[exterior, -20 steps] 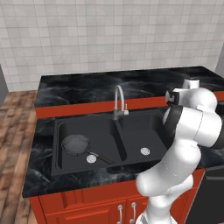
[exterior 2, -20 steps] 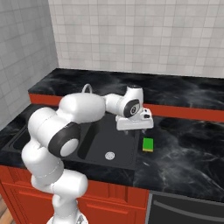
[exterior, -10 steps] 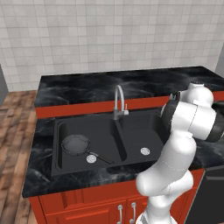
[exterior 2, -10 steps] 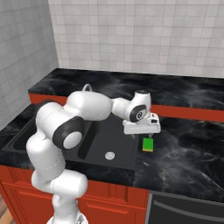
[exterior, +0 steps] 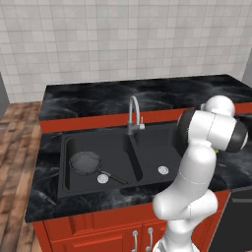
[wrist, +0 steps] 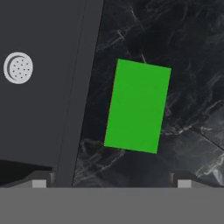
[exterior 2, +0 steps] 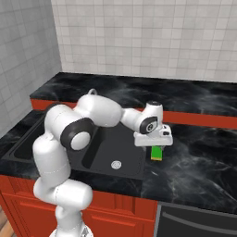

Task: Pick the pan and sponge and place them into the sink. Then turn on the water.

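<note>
The dark pan (exterior: 85, 162) lies in the left basin of the black sink (exterior: 147, 142), its thin handle pointing toward the drain. The green sponge (exterior 2: 157, 152) lies flat on the black counter just right of the sink (exterior 2: 99, 155). My gripper (exterior 2: 156, 144) hangs directly above it, pointing down. In the hand view the sponge (wrist: 138, 106) sits a little off centre between my wide-apart fingertips (wrist: 40, 181), beside the sink's rim (wrist: 83, 87). My gripper (wrist: 111, 181) is open and holds nothing. No water is in view at the silver faucet (exterior: 133, 112).
A raised red ledge (exterior 2: 203, 119) with more black counter behind it runs along the back, under a tiled wall. A silver drain (exterior 2: 115, 164) sits in the right basin. Black counter (exterior 2: 199, 162) extends to the right of the sponge.
The hand has swung right from over the sink's right basin to above the sponge. The jaws stayed open. Pan and sponge have not moved.
</note>
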